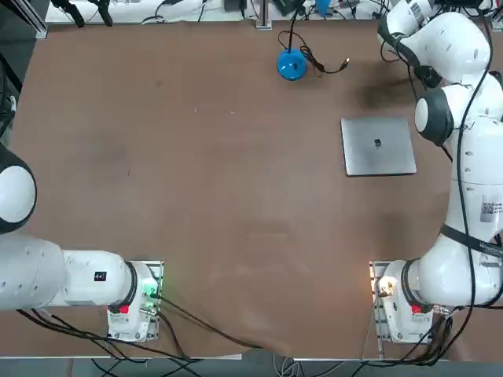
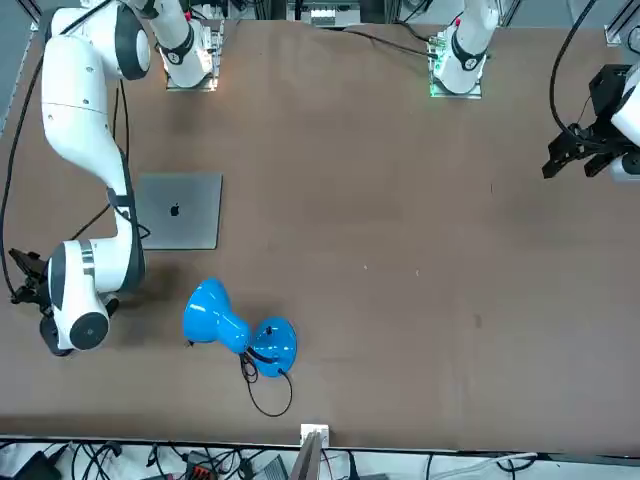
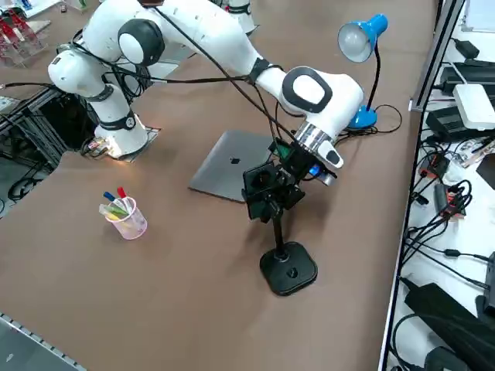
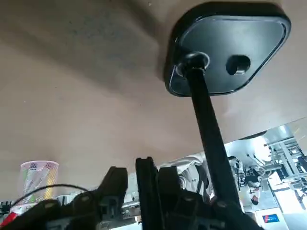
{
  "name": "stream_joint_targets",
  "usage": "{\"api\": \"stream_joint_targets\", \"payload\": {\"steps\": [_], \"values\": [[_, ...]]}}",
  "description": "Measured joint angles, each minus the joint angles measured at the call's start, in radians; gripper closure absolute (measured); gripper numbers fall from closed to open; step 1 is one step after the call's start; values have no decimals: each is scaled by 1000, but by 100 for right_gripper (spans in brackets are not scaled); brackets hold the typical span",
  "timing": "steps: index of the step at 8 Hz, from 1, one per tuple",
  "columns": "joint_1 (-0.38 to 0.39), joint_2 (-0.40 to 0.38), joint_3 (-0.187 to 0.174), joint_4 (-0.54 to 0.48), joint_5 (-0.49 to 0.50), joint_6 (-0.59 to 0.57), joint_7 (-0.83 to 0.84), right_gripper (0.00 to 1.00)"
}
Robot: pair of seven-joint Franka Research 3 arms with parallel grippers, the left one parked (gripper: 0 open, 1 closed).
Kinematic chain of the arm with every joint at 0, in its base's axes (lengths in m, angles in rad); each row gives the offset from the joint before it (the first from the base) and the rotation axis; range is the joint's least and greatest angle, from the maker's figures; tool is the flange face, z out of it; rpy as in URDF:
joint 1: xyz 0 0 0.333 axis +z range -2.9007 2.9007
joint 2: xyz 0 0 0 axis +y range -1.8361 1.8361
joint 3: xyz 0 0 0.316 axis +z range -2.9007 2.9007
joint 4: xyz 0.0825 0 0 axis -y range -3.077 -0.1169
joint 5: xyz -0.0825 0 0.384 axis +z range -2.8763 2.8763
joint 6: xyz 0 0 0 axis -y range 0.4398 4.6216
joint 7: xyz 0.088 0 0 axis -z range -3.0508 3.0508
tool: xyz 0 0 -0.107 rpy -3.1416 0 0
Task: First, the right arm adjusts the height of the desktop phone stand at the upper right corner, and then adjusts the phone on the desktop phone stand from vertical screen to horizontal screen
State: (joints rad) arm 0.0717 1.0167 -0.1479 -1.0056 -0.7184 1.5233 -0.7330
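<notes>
The desktop phone stand (image 3: 288,269) stands near the table's right edge, a black rounded base with a thin upright pole (image 3: 276,232). My right gripper (image 3: 267,193) is down at the top of that pole, in among the stand's black head and the phone (image 3: 257,184), which I cannot tell apart from it there. In the right wrist view the base (image 4: 230,48) and pole (image 4: 206,120) run away from the camera, and the room shows beyond the table's edge, behind the pole. From overhead the right arm (image 1: 464,47) hides the stand, the phone and the gripper.
A closed grey laptop (image 3: 232,166) lies just beyond the stand. A blue desk lamp (image 3: 360,39) with a black cable stands farther back. A clear cup of pens (image 3: 124,215) sits toward the near side. The table edge and cables run close on the right.
</notes>
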Motion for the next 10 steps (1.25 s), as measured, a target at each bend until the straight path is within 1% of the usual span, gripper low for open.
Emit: {"api": "stream_joint_targets", "payload": {"steps": [3, 4, 5, 8, 10], "values": [[1, 0, 0, 4, 0, 1, 0, 77], [1, 0, 0, 5, 0, 2, 0, 78], [1, 1, 0, 8, 1, 5, 0, 82], [6, 2, 1, 23, 7, 22, 0, 83], [6, 4, 8, 40, 10, 26, 0, 83]]}}
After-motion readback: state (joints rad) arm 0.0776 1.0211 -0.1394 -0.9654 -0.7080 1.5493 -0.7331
